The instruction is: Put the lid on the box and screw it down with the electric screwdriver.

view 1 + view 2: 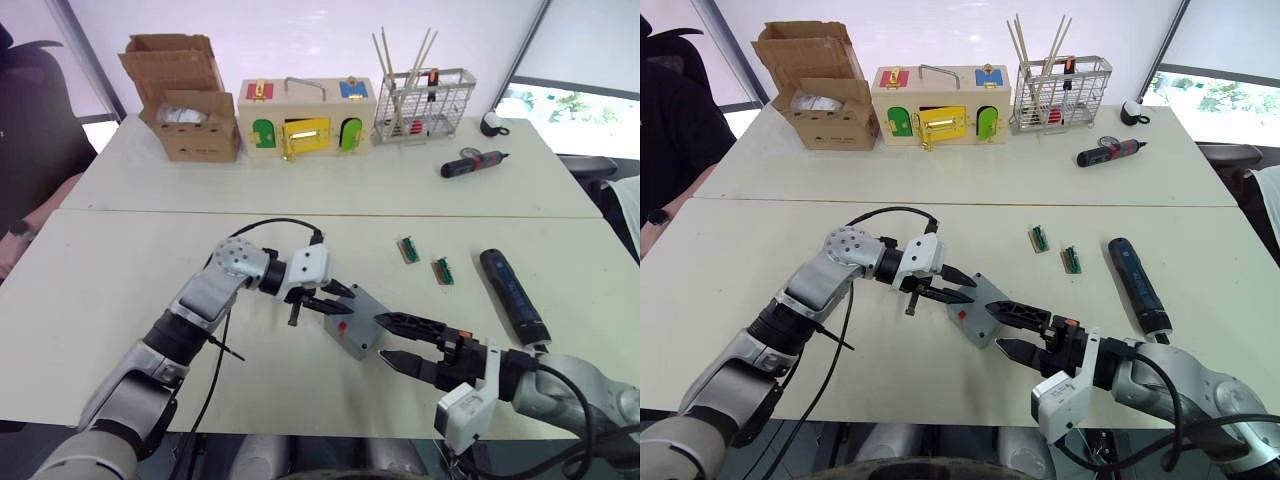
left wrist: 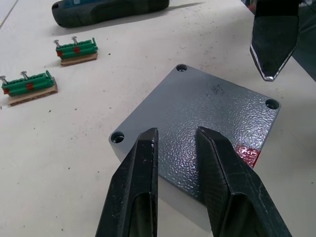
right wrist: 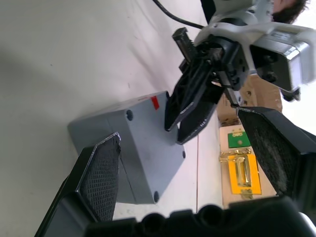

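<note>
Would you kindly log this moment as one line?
lid on box | left gripper over lid | right gripper open beside box | electric screwdriver untouched

The left arm reaches in from the lower left of the head view, its left gripper [image 1: 328, 297] near frame centre, fingers slightly parted. The right arm enters from the lower right, its right gripper [image 1: 400, 340] spread wide, pointing left.
</note>
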